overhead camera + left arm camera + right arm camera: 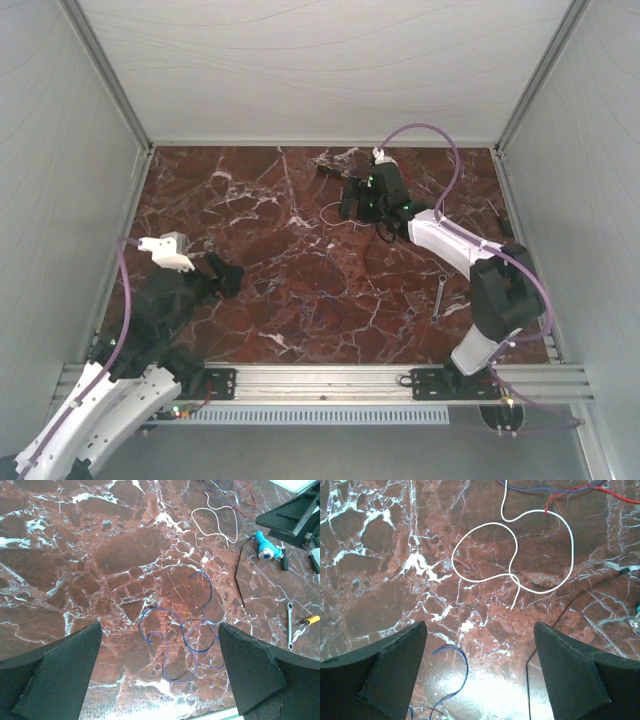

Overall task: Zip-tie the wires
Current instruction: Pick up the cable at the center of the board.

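Marble table (pixel 300 290), right end effector (pixel 350 202) near thin wires (pixel 328 212), left end effector (pixel 224 276) well apart, wrench (pixel 438 297) at right.

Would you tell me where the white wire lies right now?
In the right wrist view, the white wire lies looped on the table ahead of the open right gripper, with the red wire beyond it and a blue wire nearer.

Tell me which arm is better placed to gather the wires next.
Probably right: the right gripper, open, hovers close to the white wire loop; the left gripper sits far back from it.
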Available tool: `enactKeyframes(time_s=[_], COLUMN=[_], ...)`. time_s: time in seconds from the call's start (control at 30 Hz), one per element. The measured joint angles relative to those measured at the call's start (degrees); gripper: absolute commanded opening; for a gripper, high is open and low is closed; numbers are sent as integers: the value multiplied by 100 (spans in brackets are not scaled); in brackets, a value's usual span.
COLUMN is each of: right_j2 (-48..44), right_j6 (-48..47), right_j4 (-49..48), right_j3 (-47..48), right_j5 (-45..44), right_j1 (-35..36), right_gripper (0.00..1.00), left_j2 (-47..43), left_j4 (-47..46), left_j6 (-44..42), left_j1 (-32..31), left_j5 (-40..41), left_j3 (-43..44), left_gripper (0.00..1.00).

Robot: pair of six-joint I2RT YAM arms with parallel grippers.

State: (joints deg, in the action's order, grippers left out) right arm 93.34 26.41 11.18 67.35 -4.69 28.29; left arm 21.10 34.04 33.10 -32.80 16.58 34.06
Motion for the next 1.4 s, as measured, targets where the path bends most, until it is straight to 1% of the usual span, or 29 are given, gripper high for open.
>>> enactKeyframes(time_s=[0.23,0.43,0.6,0.77,1.03,1.17,1.3,1.4], right_j2=[715,1172,1464,1746,1965,2004,2026,2033], right_j6=[210,348,442,492,503,507,511,527], right_j4=[-531,-756,-894,-962,-1054,-1102,-1123,-1110], right_j3=[-22,-28,-28,0,109,116,120,120], right_j5=[459,634,717,745,734,734,732,732], right_j1=[-339,-437,-448,-455,-498,-501,-501,-501], right_gripper=[67,52,45,42,29,24,14,0], left_j2=[0,0,0,13,33,33,33,35], left_j4=[0,0,0,0,0,0,0,0], left_j6=[0,0,0,0,0,0,0,0], left_j1=[0,0,0,0,2,11,17,22], left_j5=[35,37,39,39,39,39,37,37], left_j3=[-2,-11,-20,-24,-24,-24,-26,-24], left_gripper=[100,100,100,100,100,100,100,100])
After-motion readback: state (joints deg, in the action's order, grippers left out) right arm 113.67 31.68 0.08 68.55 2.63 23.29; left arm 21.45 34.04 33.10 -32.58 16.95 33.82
